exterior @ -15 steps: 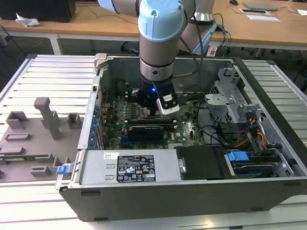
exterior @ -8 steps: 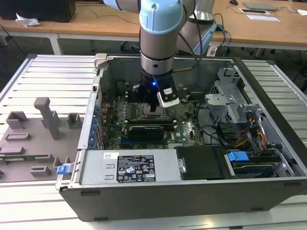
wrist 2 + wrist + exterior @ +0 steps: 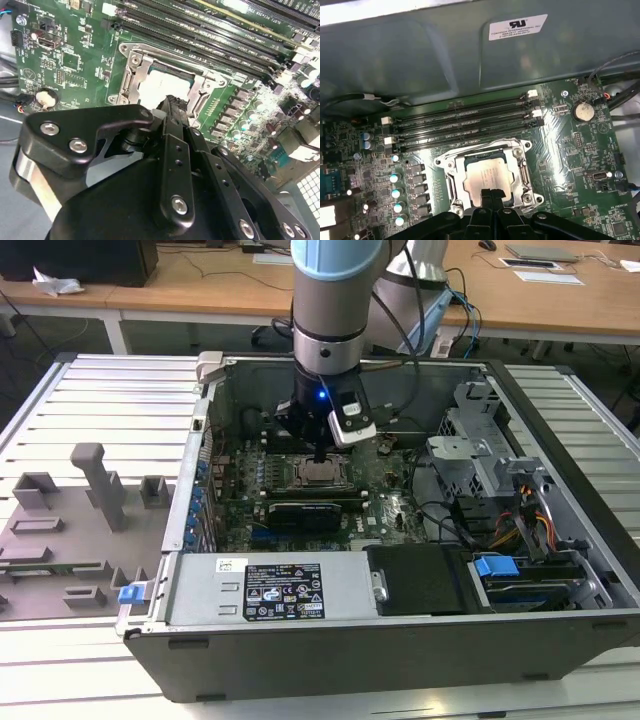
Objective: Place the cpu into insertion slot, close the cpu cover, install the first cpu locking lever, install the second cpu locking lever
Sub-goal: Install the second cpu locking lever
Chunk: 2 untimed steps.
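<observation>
Silver cpu (image 3: 487, 176) lies flat in the slot (image 3: 451, 187), the cover (image 3: 525, 172) down around it. My claw (image 3: 491, 192) hangs just above its middle, fingers pressed together, holding nothing.

A round grey and light-blue metal arm (image 3: 328, 300) has a small blue light and a black gripper (image 3: 170, 107) with shiny screws, maybe steel.

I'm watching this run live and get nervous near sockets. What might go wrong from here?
The shut gripper hangs right over the cpu in its slot; pushing down could tilt the chip or harm the socket. The cover frames it closely, so a sideways slip might catch its edge.
</observation>
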{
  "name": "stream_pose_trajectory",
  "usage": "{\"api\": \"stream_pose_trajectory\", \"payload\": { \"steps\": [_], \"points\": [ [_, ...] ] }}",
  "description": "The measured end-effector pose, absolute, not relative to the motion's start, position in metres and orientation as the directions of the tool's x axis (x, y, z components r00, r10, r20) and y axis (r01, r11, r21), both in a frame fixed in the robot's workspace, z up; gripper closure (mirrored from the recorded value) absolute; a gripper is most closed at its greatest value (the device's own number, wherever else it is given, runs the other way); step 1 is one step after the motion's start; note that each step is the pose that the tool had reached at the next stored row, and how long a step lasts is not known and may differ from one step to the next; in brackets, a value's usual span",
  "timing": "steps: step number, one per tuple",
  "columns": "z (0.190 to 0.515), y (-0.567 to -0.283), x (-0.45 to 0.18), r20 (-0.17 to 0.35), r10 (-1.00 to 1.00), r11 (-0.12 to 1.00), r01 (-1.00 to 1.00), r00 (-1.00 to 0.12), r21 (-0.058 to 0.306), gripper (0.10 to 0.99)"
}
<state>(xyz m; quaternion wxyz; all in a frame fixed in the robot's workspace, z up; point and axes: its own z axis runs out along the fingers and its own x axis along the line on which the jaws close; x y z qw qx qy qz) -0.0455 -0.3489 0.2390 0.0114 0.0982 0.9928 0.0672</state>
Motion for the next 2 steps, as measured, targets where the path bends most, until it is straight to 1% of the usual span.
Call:
{"api": "stream_pose_trajectory", "payload": {
  "steps": [2],
  "points": [
    [0.239, -0.3489, -0.0455, -0.01, 0.197, 0.972, 0.194, -0.98, 0.134, 0.98]
  ]
}}
